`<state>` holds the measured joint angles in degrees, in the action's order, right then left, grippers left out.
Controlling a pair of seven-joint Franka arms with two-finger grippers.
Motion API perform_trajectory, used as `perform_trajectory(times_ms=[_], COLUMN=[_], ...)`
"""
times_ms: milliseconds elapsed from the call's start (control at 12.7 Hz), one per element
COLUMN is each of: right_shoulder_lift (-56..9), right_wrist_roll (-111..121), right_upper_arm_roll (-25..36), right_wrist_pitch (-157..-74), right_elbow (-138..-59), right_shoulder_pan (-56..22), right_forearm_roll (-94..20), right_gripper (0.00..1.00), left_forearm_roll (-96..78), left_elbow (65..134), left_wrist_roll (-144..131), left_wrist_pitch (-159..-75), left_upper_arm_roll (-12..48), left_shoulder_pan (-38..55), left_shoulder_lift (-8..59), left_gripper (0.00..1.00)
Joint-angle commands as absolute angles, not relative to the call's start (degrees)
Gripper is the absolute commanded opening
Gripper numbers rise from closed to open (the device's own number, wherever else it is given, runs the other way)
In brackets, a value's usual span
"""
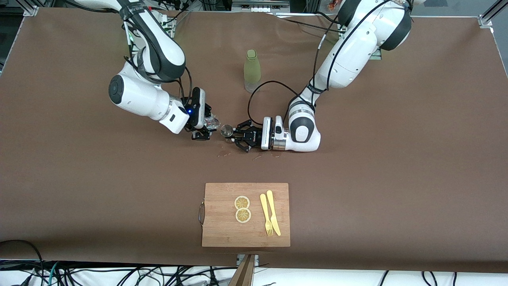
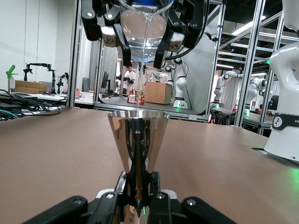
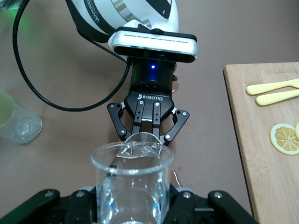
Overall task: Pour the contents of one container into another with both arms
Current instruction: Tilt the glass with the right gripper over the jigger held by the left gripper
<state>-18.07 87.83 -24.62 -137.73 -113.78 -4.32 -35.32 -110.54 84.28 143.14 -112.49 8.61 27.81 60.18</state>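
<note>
My right gripper (image 1: 203, 128) is shut on the tiny clear glass tumbler (image 1: 213, 122), which is tipped toward the silver jigger (image 1: 227, 130). My left gripper (image 1: 235, 137) is shut on the jigger's narrow waist and holds it upright just above the table. In the left wrist view the jigger (image 2: 138, 140) rises from my left gripper (image 2: 138, 189), with the tumbler (image 2: 145, 28) tilted over its mouth. In the right wrist view the tumbler (image 3: 132, 186) sits in my right gripper (image 3: 132, 203), its lip over the jigger's rim (image 3: 142, 138). Small drops (image 3: 177, 175) lie on the table.
The tall olive-green bottle (image 1: 252, 70) stands farther from the front camera than the grippers. A wooden cutting board (image 1: 222, 234) with two lemon slices (image 1: 242, 208), a yellow fork (image 1: 265, 213) and knife (image 1: 273, 212) lies nearer the front camera. Small specks (image 1: 224, 154) mark the brown table.
</note>
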Motion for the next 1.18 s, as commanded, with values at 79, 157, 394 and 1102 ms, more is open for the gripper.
perform_trajectory(times_ms=[79, 157, 394, 1102], right_shoulder_lift=[-16.1, -16.1, -16.3, -17.0], right_wrist_roll=[86.3, 86.3, 86.3, 85.7], right_upper_arm_roll=[-24.9, -24.9, -24.9, -24.8], right_wrist_pitch=[-138.5, -138.5, -138.6, -139.5], right_elbow=[-115.5, -115.5, -115.3, -115.0], right_shoulder_pan=[-4.4, -4.4, -4.5, -5.8], right_forearm_roll=[-34.1, -33.8, -33.7, -34.1], right_gripper=[0.34, 0.34, 0.34, 0.34], left_forearm_roll=[-113.6, -113.6, -113.6, -113.6], left_elbow=[82.7, 82.7, 82.7, 82.7], left_wrist_roll=[147.0, 147.0, 147.0, 147.0], left_wrist_pitch=[-113.7, -113.7, -113.7, -113.7], left_upper_arm_roll=[8.4, 8.4, 8.4, 8.4], left_shoulder_pan=[28.7, 28.7, 28.7, 28.7], left_shoulder_lift=[61.1, 61.1, 61.1, 61.0], left_gripper=[0.00, 0.00, 0.00, 0.00])
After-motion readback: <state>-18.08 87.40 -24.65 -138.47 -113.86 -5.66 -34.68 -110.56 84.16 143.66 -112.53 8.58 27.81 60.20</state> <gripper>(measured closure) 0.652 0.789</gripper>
